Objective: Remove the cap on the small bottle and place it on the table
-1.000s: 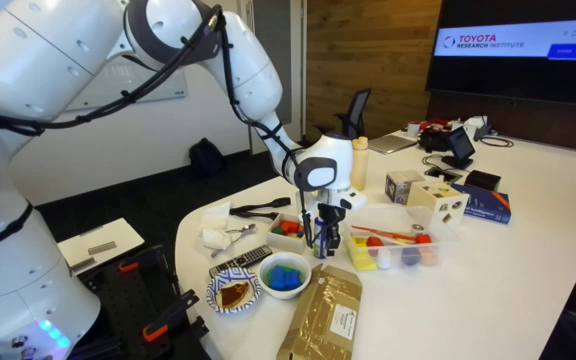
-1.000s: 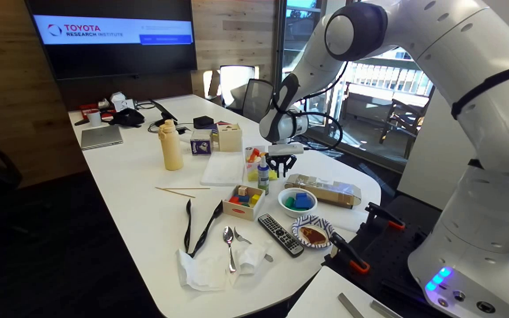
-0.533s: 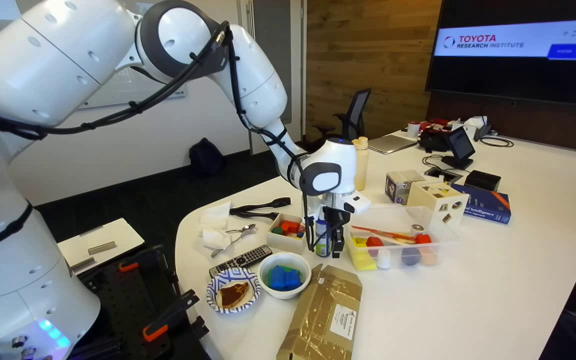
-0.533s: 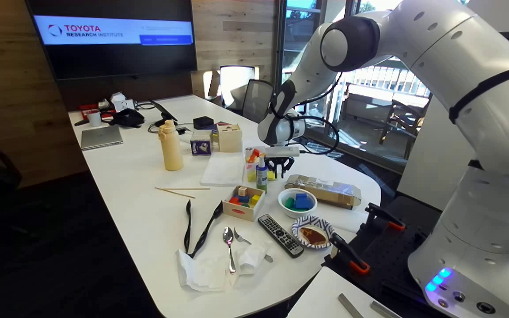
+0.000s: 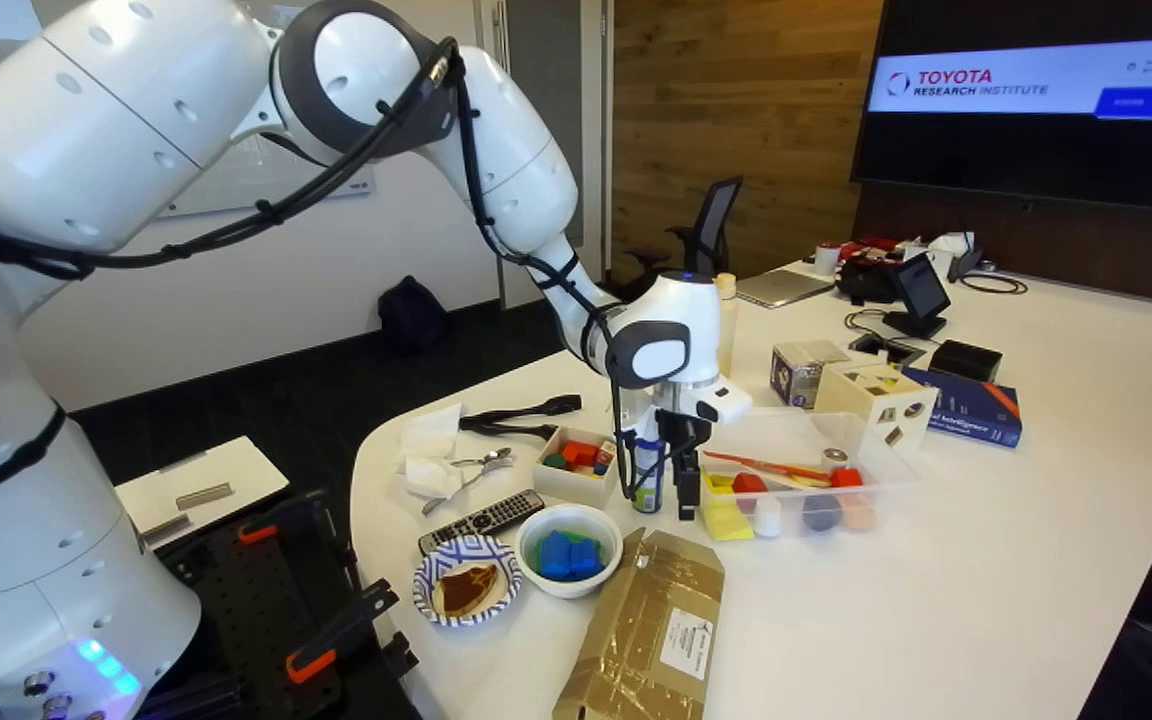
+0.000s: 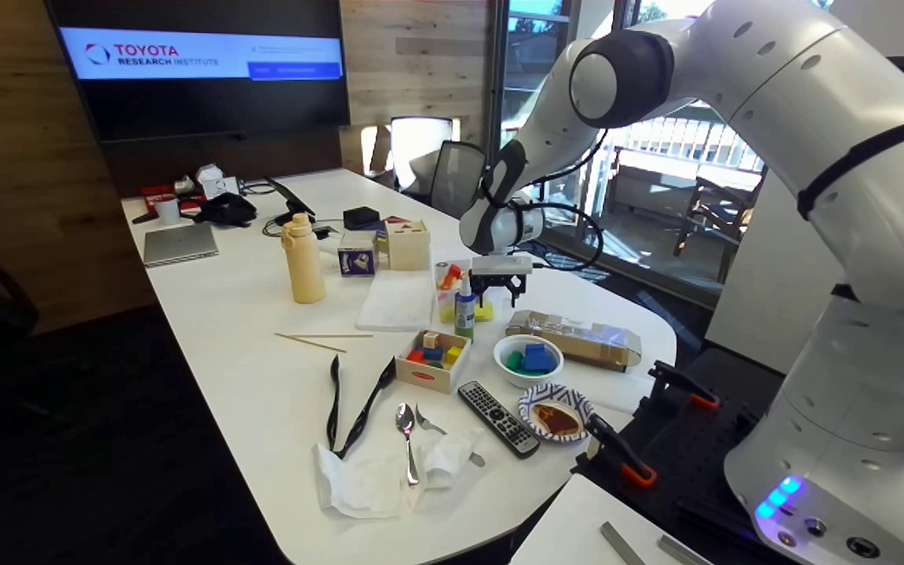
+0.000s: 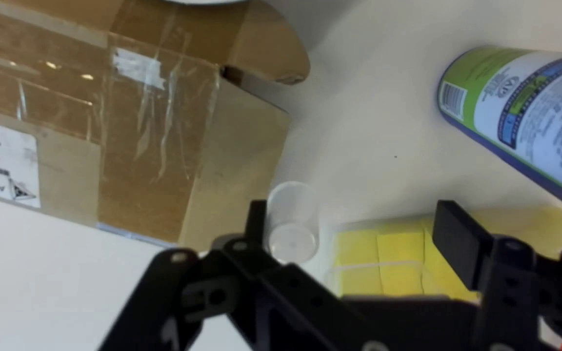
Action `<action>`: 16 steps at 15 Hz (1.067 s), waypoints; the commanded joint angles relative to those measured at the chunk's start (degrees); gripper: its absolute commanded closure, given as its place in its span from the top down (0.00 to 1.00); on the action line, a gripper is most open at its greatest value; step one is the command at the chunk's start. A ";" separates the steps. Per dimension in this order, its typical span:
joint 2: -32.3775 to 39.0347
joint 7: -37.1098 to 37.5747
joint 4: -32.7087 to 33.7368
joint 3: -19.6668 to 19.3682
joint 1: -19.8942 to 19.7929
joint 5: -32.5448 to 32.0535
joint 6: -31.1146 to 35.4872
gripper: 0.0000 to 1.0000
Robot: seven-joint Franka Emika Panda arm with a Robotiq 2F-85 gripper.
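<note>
We hold the fingers (image 7: 461,243) spread beside the upright small bottle (image 6: 464,315), presumably to release the clear cap (image 7: 291,222) next to one fingertip (image 7: 256,220), though whether it rests on the desk (image 7: 364,131) we cannot tell.

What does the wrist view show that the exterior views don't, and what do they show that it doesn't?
Only the wrist view shows a clear cap by a finger of the open end effector, contact unclear, and a barcode on the small blue bottle. Only exterior views show the remote control, the cream water bottle and the small blue bottle's white top. All share the small blue bottle, end effector, cardboard box and white table.
</note>
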 commanded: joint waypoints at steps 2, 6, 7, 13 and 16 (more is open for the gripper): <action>-3.69 -0.25 -1.00 0.11 0.48 0.32 -0.22 1.00; -5.06 0.03 -1.47 -0.19 0.92 -0.09 -0.05 1.00; -5.33 0.02 -1.61 -0.25 0.95 -0.16 0.02 1.00; -9.63 -0.35 -3.39 -1.68 2.59 -2.48 -3.11 1.00; -15.58 -0.93 -6.19 -3.10 4.82 -6.06 -5.02 1.00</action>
